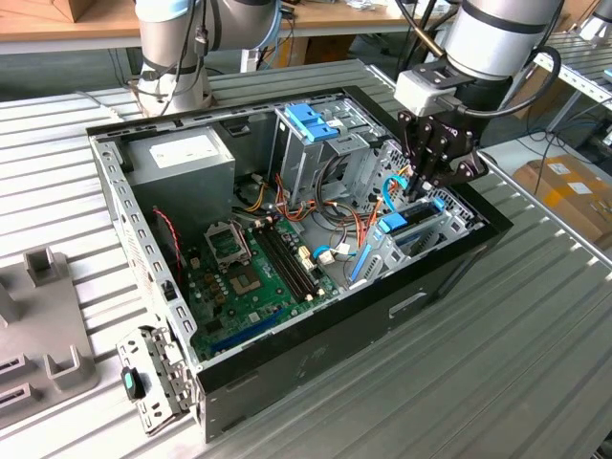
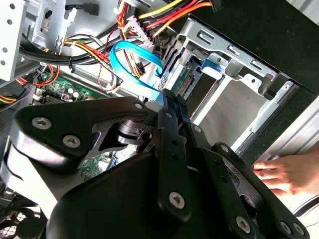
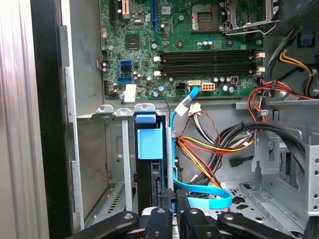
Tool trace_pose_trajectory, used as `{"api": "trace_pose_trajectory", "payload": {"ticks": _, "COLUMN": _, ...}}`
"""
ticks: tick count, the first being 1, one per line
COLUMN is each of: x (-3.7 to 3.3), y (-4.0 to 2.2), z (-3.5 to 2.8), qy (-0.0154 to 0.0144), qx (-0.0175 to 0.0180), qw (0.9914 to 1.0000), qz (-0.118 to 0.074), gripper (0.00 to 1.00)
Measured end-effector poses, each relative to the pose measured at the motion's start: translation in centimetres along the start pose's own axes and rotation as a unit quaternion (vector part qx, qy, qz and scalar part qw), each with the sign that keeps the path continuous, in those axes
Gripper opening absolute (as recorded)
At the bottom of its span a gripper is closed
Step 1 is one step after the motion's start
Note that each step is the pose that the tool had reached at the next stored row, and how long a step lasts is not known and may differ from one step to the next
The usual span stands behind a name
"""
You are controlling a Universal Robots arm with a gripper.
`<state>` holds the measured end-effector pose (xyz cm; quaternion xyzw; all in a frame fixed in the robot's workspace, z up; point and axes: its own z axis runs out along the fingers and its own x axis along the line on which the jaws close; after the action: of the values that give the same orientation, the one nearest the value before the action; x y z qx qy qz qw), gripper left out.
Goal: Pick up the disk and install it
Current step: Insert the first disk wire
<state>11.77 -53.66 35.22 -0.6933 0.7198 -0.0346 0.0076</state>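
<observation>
Looking across the slatted table, I see an open computer case lying on its side, motherboard exposed. The end effector hangs inside the case at the exterior view's right, over the drive bay. The disk stands on edge in that bay, its light-blue carrier showing in the first wrist view. The fingers are narrow, drawn nearly together just above the disk's edge; whether they pinch it I cannot tell. A flat blue cable loops just beside them. In the second wrist view, a person's hand rests outside the case wall.
</observation>
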Motion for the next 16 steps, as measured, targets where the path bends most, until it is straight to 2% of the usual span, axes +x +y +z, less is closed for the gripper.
{"api": "trace_pose_trajectory", "payload": {"ticks": 16, "x": 0.26, "y": 0.18, "z": 0.0, "qy": 0.0, "qx": 0.0, "qw": 1.0, "qz": 0.0, "gripper": 0.16}}
